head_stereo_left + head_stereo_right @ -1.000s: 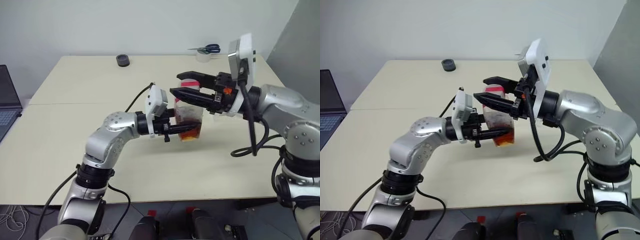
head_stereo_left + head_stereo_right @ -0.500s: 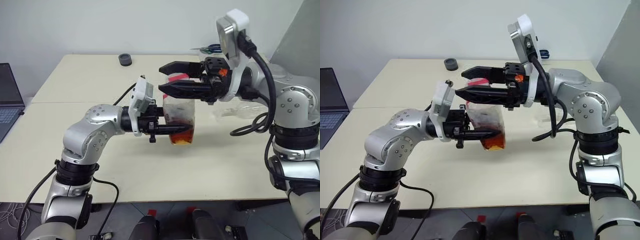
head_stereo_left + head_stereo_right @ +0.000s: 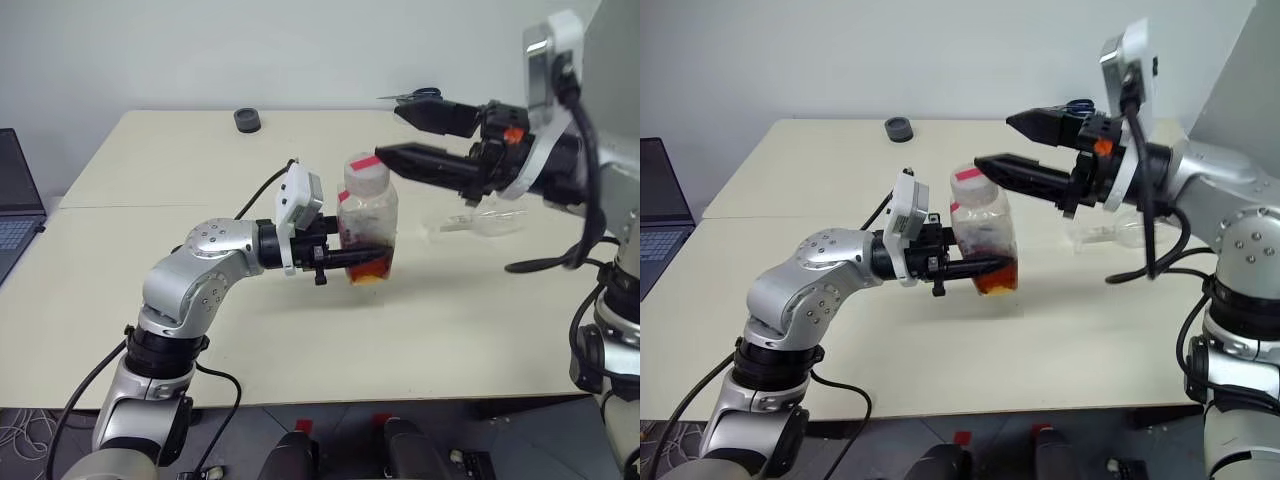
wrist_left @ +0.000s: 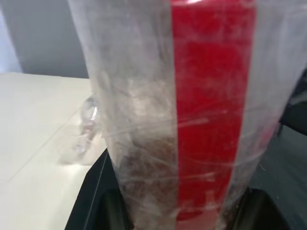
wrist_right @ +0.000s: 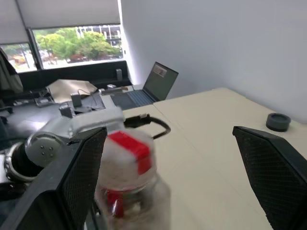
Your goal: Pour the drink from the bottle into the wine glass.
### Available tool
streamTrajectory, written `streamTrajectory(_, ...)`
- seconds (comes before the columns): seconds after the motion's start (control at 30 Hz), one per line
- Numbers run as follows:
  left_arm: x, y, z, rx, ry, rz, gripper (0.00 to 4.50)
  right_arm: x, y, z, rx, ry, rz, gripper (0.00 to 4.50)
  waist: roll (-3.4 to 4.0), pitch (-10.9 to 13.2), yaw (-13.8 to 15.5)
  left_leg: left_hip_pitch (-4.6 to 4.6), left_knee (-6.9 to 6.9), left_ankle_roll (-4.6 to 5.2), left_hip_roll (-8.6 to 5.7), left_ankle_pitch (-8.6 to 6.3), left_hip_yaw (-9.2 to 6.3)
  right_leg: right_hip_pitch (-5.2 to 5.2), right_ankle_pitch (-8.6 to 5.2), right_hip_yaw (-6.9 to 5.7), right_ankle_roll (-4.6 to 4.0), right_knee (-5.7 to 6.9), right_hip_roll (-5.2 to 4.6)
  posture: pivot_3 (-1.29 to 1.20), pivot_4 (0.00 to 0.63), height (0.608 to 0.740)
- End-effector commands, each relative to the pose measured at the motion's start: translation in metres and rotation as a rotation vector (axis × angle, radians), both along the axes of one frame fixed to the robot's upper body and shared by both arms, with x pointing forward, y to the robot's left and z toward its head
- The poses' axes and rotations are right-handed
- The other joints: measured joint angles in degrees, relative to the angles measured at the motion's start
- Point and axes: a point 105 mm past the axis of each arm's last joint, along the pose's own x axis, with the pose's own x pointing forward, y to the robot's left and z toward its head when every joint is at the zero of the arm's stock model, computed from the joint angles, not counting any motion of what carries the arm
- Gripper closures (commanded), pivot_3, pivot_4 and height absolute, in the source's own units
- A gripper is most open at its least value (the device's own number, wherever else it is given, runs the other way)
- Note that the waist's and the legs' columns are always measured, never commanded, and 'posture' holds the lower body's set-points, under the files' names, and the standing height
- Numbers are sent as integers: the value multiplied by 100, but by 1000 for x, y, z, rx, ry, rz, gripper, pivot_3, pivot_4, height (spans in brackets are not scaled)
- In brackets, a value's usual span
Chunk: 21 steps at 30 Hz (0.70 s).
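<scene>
My left gripper [image 3: 368,256] is shut on the lower body of the bottle [image 3: 366,215] and holds it upright just above the table. The bottle is clear plastic with a red strip running over its top [image 5: 128,145]. The reddish-brown drink [image 3: 368,270] sits in its bottom. In the left wrist view the bottle [image 4: 192,120] stands between the black fingers [image 4: 103,206]. My right gripper [image 3: 388,132] is open and empty, level with the bottle's top and to its right, apart from it. The wine glass [image 3: 487,222] seems to lie on its side on the table below the right gripper.
A small black round object [image 3: 246,120] sits at the table's far edge. Blue-handled scissors [image 3: 420,96] lie at the far right. An open laptop [image 3: 14,205] stands off the table's left side. A grey panel [image 3: 615,60] rises on the right.
My right gripper has opened wide and drawn back to the right, away from the bottle's top. The left gripper has kept its hold on the bottle.
</scene>
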Motion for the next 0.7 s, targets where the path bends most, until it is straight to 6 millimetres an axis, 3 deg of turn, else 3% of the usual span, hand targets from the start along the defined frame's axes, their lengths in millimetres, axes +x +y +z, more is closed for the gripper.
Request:
streamTrajectory(0.03,3,-2,14,-17,-81,3,2709,-8,6,5,2,-79,-5,24,0,0,-2,0,1,0,0,0,3,-1,0,-1,0,0,0,0,150,740)
streamTrajectory(0.67,5,-5,11,-15,-90,-19,2709,-7,23,10,40,-120,3,24,0,0,2,0,1,-1,0,0,-1,-1,0,-1,0,-1,-1,0,150,740)
streamTrajectory(0.7,5,-5,11,-16,-89,-18,2709,-7,24,10,40,-119,4,191,0,0,2,0,1,-1,0,0,-1,-1,0,0,0,-1,-1,0,150,740)
